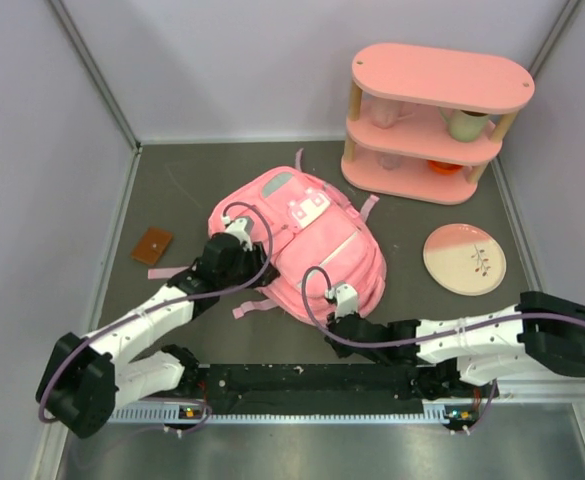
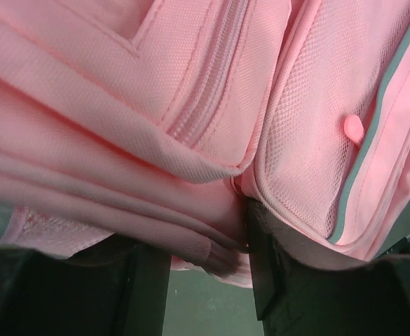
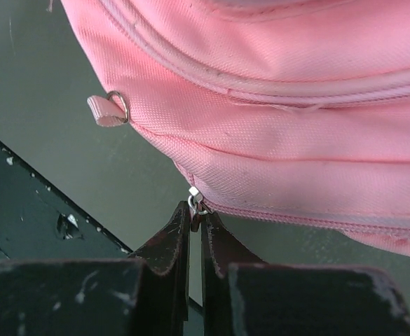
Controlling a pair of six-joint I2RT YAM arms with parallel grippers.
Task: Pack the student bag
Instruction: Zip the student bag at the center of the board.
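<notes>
No legible writing in any view.
A white patch [image 1: 310, 209] at 12 o'clock on the student bag [image 1: 317, 262] may be a label, too small to read.

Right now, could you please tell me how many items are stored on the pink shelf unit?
4: a pink mug and a pale green cup on the middle tier, a pink item and an orange bowl on the bottom tier. More may be hidden.
</notes>
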